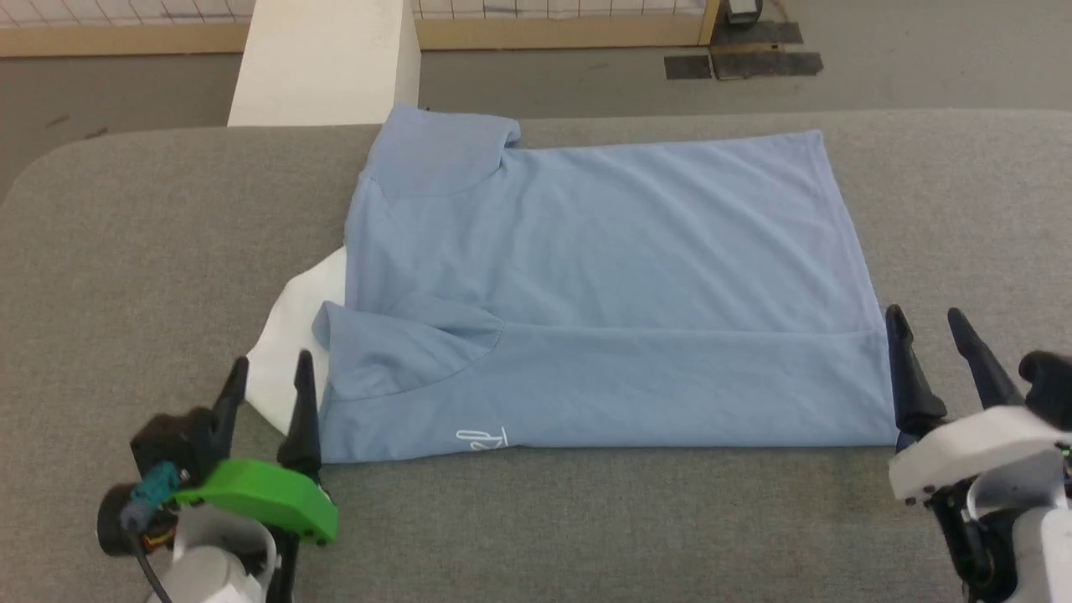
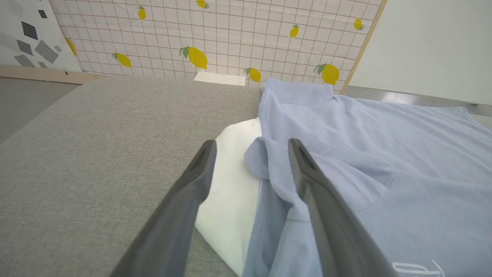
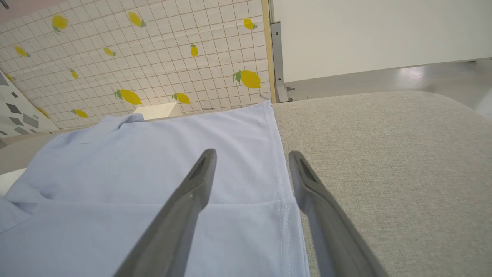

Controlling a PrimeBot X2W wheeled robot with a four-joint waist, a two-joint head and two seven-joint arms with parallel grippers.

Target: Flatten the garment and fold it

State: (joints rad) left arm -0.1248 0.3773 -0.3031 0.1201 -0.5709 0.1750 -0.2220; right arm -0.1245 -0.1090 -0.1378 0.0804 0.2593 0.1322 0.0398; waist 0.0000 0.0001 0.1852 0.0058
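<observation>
Light-blue soft knit, short-sleeved, the garment [image 1: 603, 276] lies spread sideways on the grey fabric-covered padded table [image 1: 126, 251], collar end to my left and hem [image 1: 846, 234] to my right. Its near long edge is turned over on itself in a flat band. A white fabric panel [image 1: 293, 335] sticks out from under the collar end, and a small white script logo [image 1: 483, 439] sits on the near band.

The left gripper [image 1: 272, 360] stands wide open and holds nothing. One finger is over the white panel, the other over the near sleeve [image 1: 394, 352]. The right gripper [image 1: 925, 312] is likewise wide open and empty, straddling the hem at the near right corner, one finger above cloth and one above the table. I cannot tell whether the fingertips touch the fabric.

Assessment: the cloth is light, limp and not fragile. It will sag between two holds, and stacked layers may slide apart. I judge the far long side to be the next fold. I recommend pinching through every layer at the far hem corner and the far shoulder, then lifting both ends level.
</observation>
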